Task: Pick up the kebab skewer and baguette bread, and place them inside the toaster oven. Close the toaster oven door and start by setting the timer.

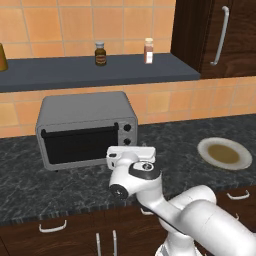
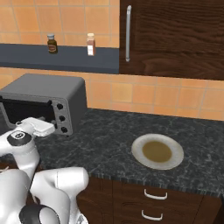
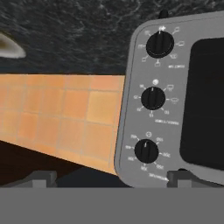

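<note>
A tiled kitchen wall is being shown behind a dark speckled table [image 1: 30, 180], with a dark shelf [image 1: 75, 72] running above it. The toaster oven [image 1: 85, 127] is standing on the table against the wall, and the toaster oven door [image 1: 80, 145] is being held shut, its bar handle lying along the top edge. Three black knobs [image 3: 153, 98] are being seen in a column on the oven's panel in the hand view. The white arm is being bent up from below, its hand [image 1: 131, 156] hovering level just in front of the oven's knob side, pointing at the panel. The fingers [image 3: 41, 178] are being kept spread wide, with nothing between them. One plate [image 2: 157, 152] is lying on the table well to the right of the oven, a brown patch at its centre. Two small bottles [image 1: 101, 54] are standing on the shelf.
</note>
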Motion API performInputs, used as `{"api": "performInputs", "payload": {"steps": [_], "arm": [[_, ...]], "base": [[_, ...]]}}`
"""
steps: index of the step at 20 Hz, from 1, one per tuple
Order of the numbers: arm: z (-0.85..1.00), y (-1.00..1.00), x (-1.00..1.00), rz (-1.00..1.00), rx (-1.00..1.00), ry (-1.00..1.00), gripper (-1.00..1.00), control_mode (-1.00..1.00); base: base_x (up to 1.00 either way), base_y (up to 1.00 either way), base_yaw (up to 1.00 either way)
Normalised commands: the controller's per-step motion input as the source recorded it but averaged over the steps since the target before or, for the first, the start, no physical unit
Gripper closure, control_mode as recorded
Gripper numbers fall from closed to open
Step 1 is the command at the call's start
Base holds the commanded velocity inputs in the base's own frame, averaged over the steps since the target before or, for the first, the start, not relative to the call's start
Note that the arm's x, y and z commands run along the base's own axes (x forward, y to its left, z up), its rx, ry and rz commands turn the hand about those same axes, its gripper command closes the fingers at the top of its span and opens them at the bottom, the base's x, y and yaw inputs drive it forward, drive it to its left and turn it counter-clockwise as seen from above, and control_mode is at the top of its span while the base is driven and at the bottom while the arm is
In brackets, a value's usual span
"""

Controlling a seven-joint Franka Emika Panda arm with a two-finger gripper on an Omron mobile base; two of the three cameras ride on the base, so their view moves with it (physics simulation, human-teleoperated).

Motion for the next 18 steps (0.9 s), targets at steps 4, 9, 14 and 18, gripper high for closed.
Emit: {"api": "performInputs", "payload": {"steps": [4, 9, 14, 18], "arm": [[-0.28, -0.33, 0.12, 0.02, -0.04, 0.00, -1.00, -1.00], [-0.22, -0.36, 0.17, 0.05, 0.00, 0.00, -1.00, -1.00], [-0.29, -0.27, 0.19, 0.09, 0.00, 0.00, -1.00, -1.00], [-0.26, -0.01, 0.17, 0.11, 0.00, -0.04, -1.00, -1.00]], "base": [[0.00, 0.00, 0.00], [0.00, 0.00, 0.00], [0.00, 0.00, 0.00], [0.00, 0.00, 0.00]]}}
